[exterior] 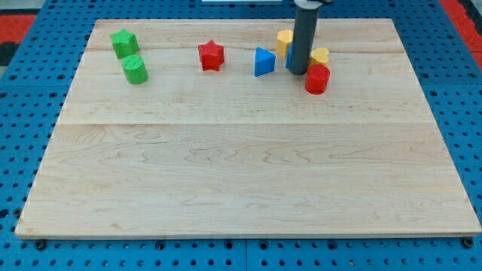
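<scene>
Rod: a straight dark rod [303,38] comes down from the top edge of the frame, right of centre, onto the wooden table [226,188].
Hand: the arm carries none. It ends in the bare rod, so nothing is spread, pressed together or pinching.
Tip: the tip [297,73] sits on the table in the upper right of the frame, inside a tight cluster of blocks.
Nearest block: the red cylinder [317,79] is just beside the tip, to its lower right. Whether they touch cannot be told.
Behind the rod: a yellow block [283,39] shows at the rod's left edge, further up the frame, with its shape partly hidden. A second yellow block [321,55] peeps out on the rod's right, just above the red cylinder.
Hidden sliver: a thin strip of blue shows along the rod's left edge. What it belongs to cannot be made out.
Left of the tip: the blue triangular block [263,62] stands near the tip but apart from it.
Further left: the red star [212,56] stands alone, upper centre.
Upper left: the green star-like block [124,43] and the green cylinder [135,69] sit close together, well apart from the tip.
Surround: a blue pegboard [19,150] frames the table.
</scene>
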